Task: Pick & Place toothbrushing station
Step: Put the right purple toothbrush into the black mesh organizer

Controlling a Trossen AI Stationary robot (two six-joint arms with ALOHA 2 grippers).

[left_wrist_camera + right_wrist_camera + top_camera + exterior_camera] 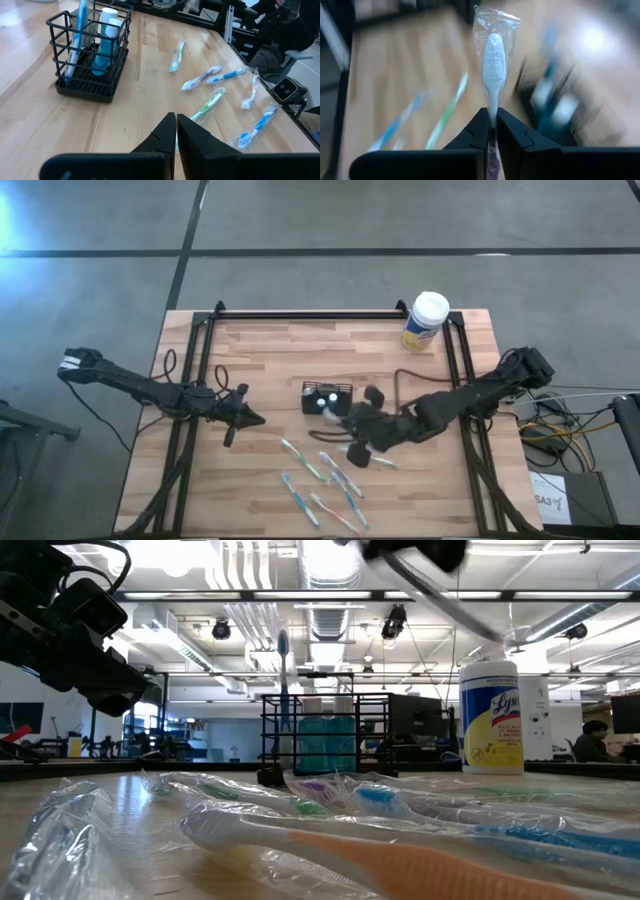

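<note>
Plastic-wrapped toothbrush (492, 60) pinched upright in the right gripper (491, 122) just beside the basket (328, 397) at mid-table, carry step under way, needing a drop into it; left gripper (176, 131) shut, empty, waiting.

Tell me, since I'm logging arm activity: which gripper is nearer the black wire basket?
The right gripper, shut on a wrapped toothbrush, sits just beside the basket. The left gripper waits farther off on its other side.

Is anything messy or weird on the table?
Yes. Wrapped toothbrushes lie scattered loose across the wood at all angles, not standing in the black basket. The right gripper pinches one wrapped toothbrush.
</note>
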